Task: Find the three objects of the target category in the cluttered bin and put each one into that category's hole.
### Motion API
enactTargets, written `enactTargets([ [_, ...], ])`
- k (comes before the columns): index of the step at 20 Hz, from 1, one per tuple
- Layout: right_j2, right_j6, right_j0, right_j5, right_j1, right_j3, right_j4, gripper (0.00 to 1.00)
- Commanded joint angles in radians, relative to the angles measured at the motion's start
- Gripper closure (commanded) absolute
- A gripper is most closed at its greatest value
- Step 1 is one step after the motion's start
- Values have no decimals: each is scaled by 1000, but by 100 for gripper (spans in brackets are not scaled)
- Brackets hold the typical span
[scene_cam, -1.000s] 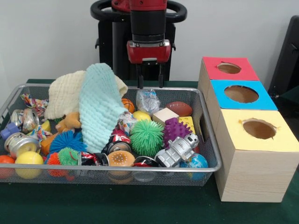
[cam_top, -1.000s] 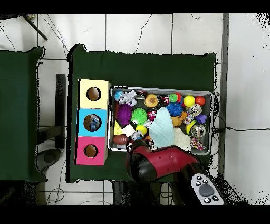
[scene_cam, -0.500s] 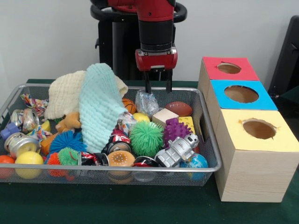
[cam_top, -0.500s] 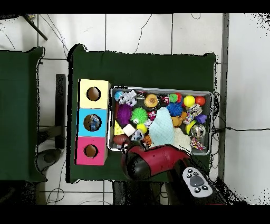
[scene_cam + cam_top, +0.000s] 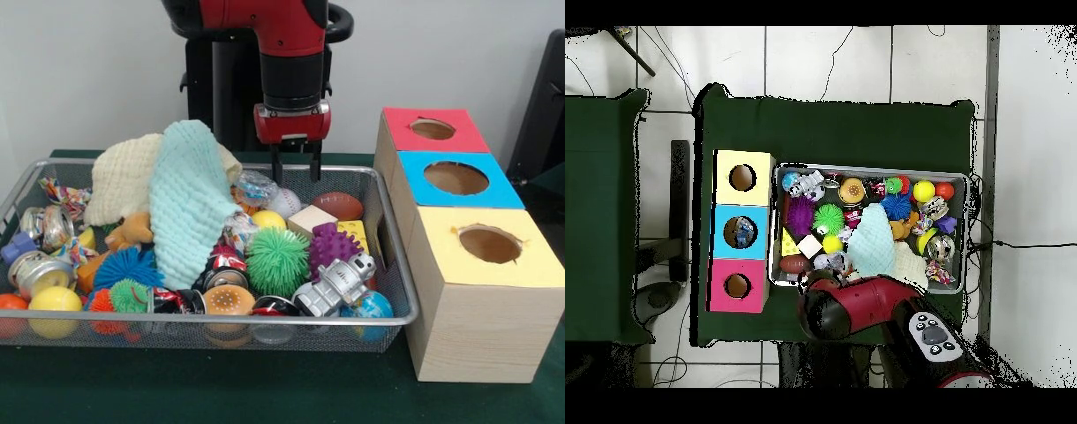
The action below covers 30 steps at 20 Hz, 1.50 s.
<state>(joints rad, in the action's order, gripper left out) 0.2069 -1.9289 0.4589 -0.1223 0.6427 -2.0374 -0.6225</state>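
Observation:
My gripper [image 5: 295, 170] hangs open over the back of the wire bin [image 5: 221, 321], nothing between its fingers [image 5: 277, 167]. Just below it lie a white ball [image 5: 284, 201] and a crinkly clear bag [image 5: 254, 187]; a brown football [image 5: 337, 206] sits to the right. Three boxes with holes stand right of the bin: red [image 5: 433, 130], blue [image 5: 455, 178], yellow [image 5: 488, 244]. In the overhead view the red arm [image 5: 855, 305] covers the gripper at the bin's lower edge, with the boxes [image 5: 740, 231] to the left.
The bin also holds a teal cloth [image 5: 187, 203] over a cream cloth [image 5: 124, 177], a green spiky ball [image 5: 276, 260], a purple spiky ball [image 5: 333, 246], a silver robot toy [image 5: 335, 284], a wooden block [image 5: 312, 218], cans and several small balls.
The gripper has moved right and dropped lower towards the bin's back edge. The clear bag has shifted left, and a white ball now shows beside it.

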Motion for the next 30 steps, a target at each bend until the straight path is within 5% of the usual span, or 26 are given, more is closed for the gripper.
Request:
enactTargets([
  [1,22,-65,46,18,-27,109,4,0],
  [18,191,38,229,-120,62,48,35,0],
  [30,225,0,255,-80,57,32,23,0],
])
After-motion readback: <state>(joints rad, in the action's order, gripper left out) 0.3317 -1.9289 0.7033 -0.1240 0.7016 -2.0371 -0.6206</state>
